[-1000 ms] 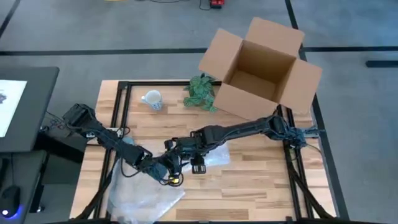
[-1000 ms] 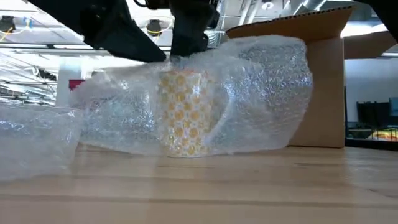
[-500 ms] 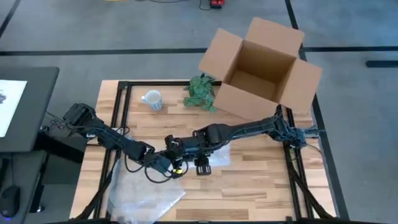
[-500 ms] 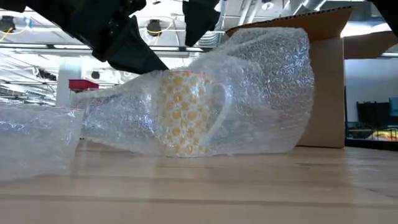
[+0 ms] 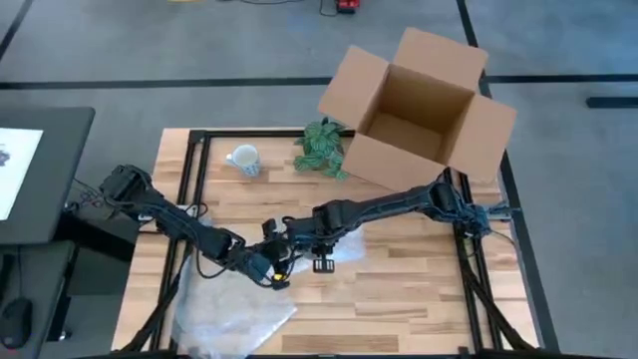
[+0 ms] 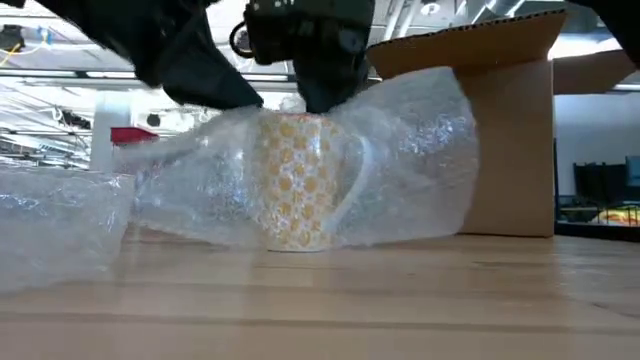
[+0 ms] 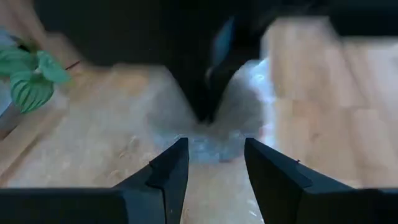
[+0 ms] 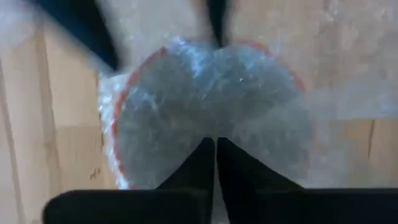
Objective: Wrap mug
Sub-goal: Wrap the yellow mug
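Mug (image 6: 296, 180): ceramic, yellow floral print, red rim, upright at mid-worktop under clear bubble wrap (image 6: 420, 160), crinkled and draped over it.
Right pincer (image 8: 216, 163): clenched on the bubble wrap above the mug's mouth.
Left pincer (image 7: 214, 165): released, fingers apart, just left of the mug.
Worktop (image 5: 419, 289): pale wood planks.
Cardboard box (image 5: 419, 110): open, far right.
Second mug (image 5: 243, 160), leafy plant (image 5: 321, 146): far side.

both arms mid-table, left claw (image 7: 214, 163) fingers parted, right claw (image 8: 216, 163) pinched closed
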### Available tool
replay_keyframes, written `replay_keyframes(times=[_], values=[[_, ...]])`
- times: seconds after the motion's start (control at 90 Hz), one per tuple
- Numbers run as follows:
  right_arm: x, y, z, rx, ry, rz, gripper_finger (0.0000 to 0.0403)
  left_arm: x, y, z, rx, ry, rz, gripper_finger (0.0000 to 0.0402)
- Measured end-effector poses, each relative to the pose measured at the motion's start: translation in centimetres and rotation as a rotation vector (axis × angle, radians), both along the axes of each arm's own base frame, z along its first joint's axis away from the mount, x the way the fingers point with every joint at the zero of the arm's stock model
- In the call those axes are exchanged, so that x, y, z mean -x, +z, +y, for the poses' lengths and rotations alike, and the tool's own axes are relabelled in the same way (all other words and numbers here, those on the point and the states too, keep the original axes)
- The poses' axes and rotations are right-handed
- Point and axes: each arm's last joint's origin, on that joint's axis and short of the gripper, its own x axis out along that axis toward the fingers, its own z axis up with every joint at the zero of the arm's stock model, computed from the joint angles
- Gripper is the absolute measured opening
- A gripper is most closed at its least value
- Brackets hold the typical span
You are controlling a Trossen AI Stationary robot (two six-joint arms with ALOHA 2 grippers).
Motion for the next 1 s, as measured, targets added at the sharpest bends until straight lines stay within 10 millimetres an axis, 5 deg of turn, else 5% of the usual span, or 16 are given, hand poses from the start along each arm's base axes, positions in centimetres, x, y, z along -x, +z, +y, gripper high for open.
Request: replay_keyframes(times=[0.389, 1.0], values=[[-0.6, -1.8, -0.3, -0.048, -0.003, -0.036, 0.0, 1.1, 0.7, 0.2, 0.018, 0.011, 0.04, 0.0138], [-0.4, 5.4, -0.3, -0.031, -0.007, -0.093, 0.0, 1.2, 0.7, 0.3, 0.017, 0.016, 0.046, 0.0138]])
